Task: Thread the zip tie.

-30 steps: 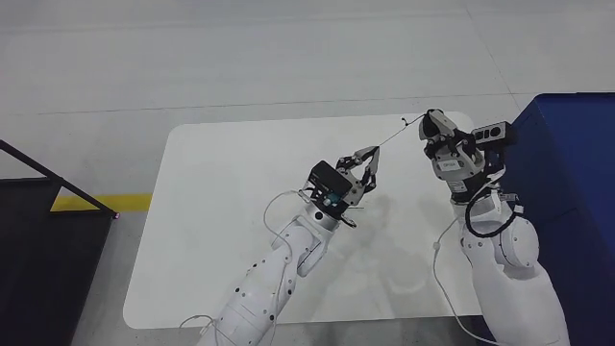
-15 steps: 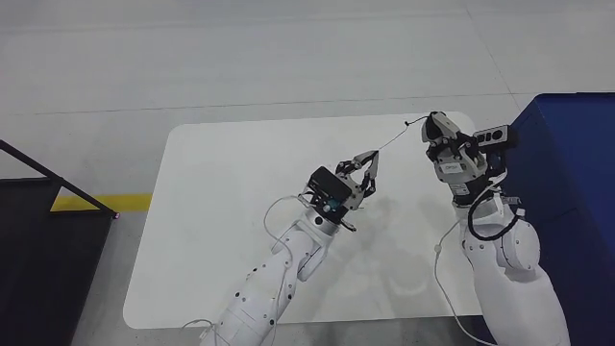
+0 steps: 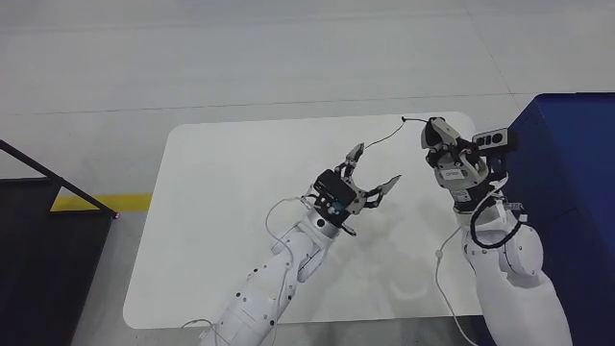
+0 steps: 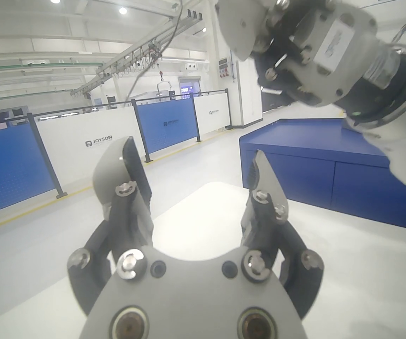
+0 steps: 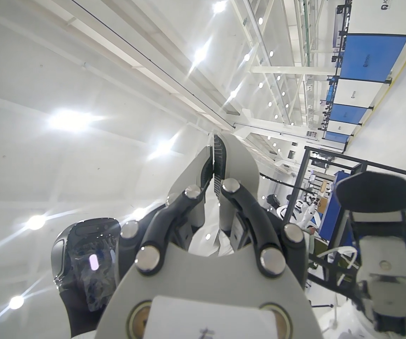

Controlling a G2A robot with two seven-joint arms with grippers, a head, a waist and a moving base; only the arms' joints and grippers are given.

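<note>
The zip tie [image 3: 384,136] is a thin black strap held up in the air over the white table [image 3: 221,202], near its far right corner. My right gripper [image 3: 430,127] is shut on one end of it. In the left wrist view the zip tie [image 4: 174,29] curves out of that gripper [image 4: 238,26] and its long tail hangs down free. My left gripper [image 3: 377,163] stands open just below and beside the loose tail, with nothing between its fingers [image 4: 257,164]. The right wrist view shows my right gripper [image 5: 217,142] with its pads pressed together.
A blue cabinet [image 3: 567,154] stands right beside the table's right edge, close behind the right arm. A black rail [image 3: 58,183] and a dark platform lie to the left of the table. White cables [image 3: 279,211] trail along the left arm.
My left gripper, shut on the zip tie's tail a second ago, has opened wide and let it go. The right gripper has shifted slightly, still holding the tie.
</note>
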